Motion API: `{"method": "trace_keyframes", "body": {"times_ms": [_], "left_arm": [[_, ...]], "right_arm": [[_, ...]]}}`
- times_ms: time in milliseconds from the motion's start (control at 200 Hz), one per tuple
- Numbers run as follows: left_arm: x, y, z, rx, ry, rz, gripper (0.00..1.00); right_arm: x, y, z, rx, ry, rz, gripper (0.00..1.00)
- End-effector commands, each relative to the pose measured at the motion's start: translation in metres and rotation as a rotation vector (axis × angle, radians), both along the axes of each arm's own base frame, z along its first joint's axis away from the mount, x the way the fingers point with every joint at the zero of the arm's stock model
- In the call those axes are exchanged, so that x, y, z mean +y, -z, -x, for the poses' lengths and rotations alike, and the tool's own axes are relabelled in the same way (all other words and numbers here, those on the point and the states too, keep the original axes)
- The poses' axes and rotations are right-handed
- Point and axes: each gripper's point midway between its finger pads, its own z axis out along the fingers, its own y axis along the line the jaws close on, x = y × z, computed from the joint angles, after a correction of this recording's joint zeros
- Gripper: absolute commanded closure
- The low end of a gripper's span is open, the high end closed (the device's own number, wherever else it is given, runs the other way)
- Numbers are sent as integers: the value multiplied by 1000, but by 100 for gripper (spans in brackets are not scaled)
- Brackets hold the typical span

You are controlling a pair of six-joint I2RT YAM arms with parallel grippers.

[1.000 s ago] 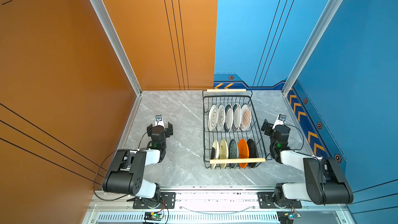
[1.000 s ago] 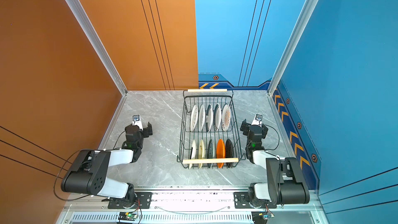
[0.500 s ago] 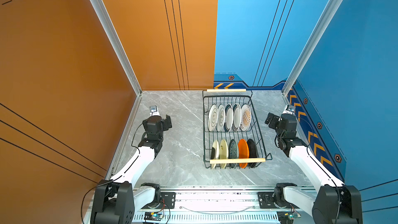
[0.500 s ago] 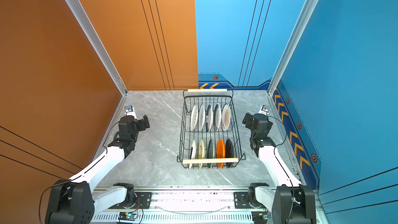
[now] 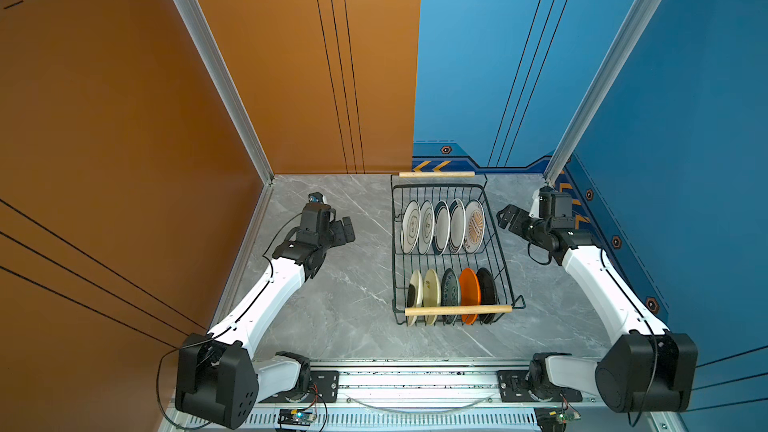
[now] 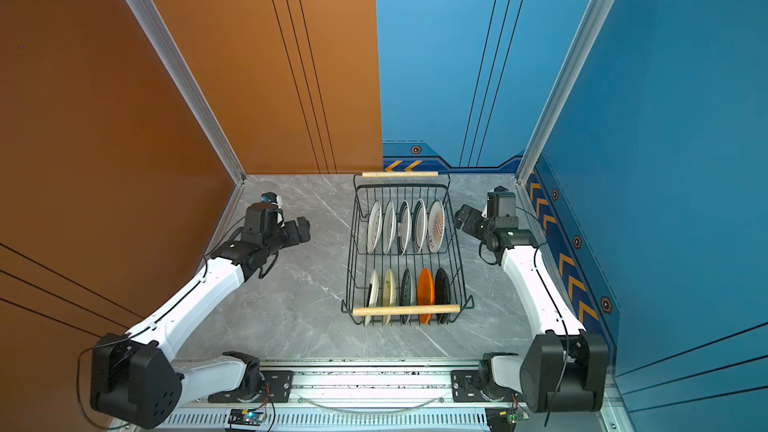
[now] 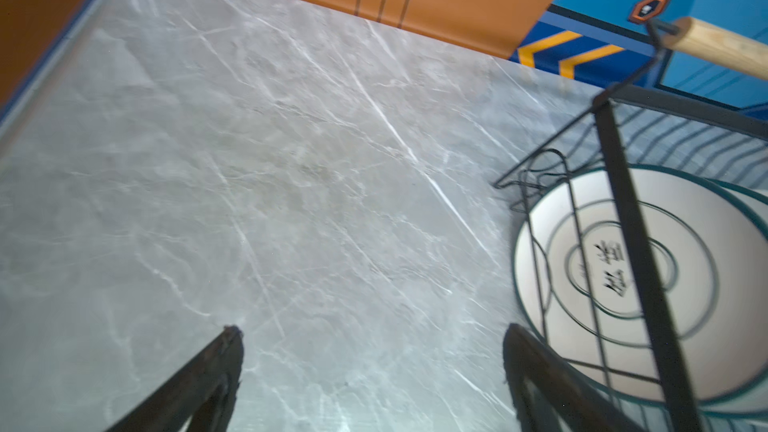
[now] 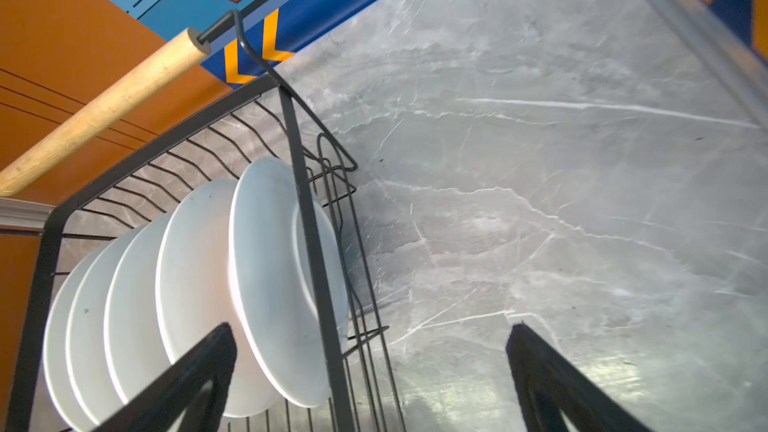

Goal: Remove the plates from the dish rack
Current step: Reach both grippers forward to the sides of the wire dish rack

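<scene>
The dish rack, black wire with two wooden rod handles, stands right of centre in both top views. Several plates stand on edge in its far row, white with dark rims or a sunburst. The near row holds cream, dark green, orange and black ones. My left gripper hangs open and empty left of the rack, facing a white ringed plate. My right gripper hangs open and empty beside the rack's right wall, next to the far row's white backs.
The grey marble tabletop lies between an orange wall on the left and blue walls behind and on the right. The rack's far handle sits close to the back wall. The arm bases stand on the metal rail at the front.
Both arms have unfolded from near their bases and reached farther back, bringing the grippers alongside the rack's far row. Both grippers stayed open. The rack and plates have not moved.
</scene>
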Motion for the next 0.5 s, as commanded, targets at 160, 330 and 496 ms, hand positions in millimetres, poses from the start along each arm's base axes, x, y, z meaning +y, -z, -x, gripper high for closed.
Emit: {"method": "trace_keyframes", "body": {"times_ms": [160,330,496], "left_arm": [[-65,-8,9,90,176,138,2],[-76,-9,14,103,202,187,2],[-82,-5,12,111,212,215,2]], "right_arm": [[50,16,-10,139,-145,-130,4],[67,21,-16,162,-191,-167,5],[72,20,-17,162,-207,-195,4]]}}
